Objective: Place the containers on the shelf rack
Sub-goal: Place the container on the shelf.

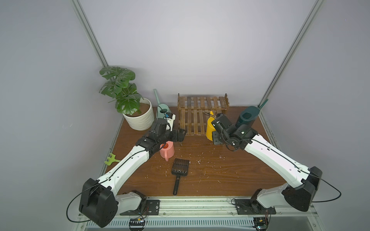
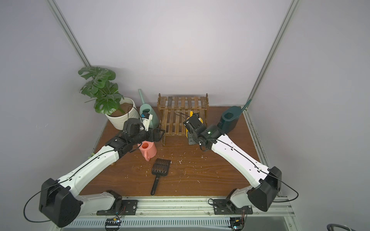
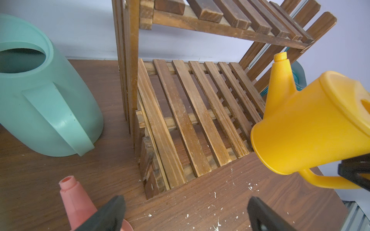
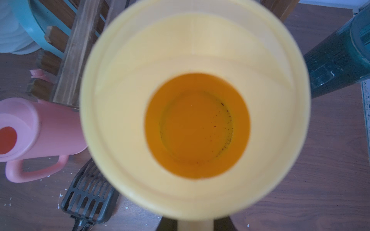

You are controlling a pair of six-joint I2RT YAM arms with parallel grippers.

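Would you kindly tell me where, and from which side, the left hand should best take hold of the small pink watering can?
Probably its handle loop: the pink watering can stands upright with the loop facing the table's front edge. I would bring the open left hand down from above on that side and pinch the loop across its thin width.
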